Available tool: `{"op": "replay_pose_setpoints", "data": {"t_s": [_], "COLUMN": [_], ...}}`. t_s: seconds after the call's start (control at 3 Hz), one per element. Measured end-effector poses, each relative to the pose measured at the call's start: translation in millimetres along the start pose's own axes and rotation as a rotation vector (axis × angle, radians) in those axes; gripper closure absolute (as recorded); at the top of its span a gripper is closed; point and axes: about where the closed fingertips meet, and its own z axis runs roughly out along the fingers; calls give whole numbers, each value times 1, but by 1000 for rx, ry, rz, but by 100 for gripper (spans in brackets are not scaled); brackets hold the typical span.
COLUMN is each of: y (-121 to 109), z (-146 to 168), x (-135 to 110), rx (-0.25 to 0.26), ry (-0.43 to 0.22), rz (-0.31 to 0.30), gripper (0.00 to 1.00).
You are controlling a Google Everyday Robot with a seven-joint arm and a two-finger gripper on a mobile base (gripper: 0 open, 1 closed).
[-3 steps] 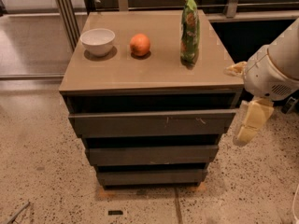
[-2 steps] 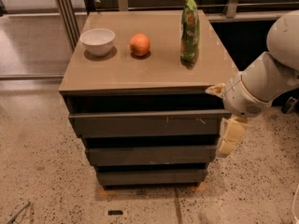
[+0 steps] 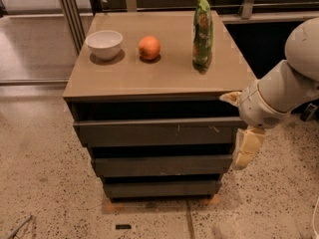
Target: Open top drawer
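Presently listed: counter (image 3: 124, 78), left of the claw (image 3: 234, 131). Green bag (image 3: 202, 31), white bowl (image 3: 104, 44) and orange (image 3: 149, 48) stand up-left of it. Speckled floor (image 3: 45, 183) lies below. Top drawer (image 3: 149, 133), widest dark grey front with pale scratches, is just left of the released, spread claw.

White arm (image 3: 286, 88), cream fingers (image 3: 248, 146) beside cabinet (image 3: 149, 78)

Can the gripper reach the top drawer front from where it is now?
Probably yes. The gripper hangs just off the right end of the top drawer, with nothing between them. The front shows no handle, though.
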Motion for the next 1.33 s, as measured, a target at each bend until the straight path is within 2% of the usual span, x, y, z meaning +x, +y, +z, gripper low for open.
{"op": "replay_pose_setpoints", "data": {"t_s": [0.33, 0.67, 1.0, 1.33], "y": [-3, -16, -33, -49], "z": [18, 44, 73, 99], "x": [6, 5, 1, -1], "rx": [52, 100, 124, 125], "ry": [-7, -23, -35, -43], "rz": [-51, -83, -107, -117], "gripper": [0, 0, 0, 0]}}
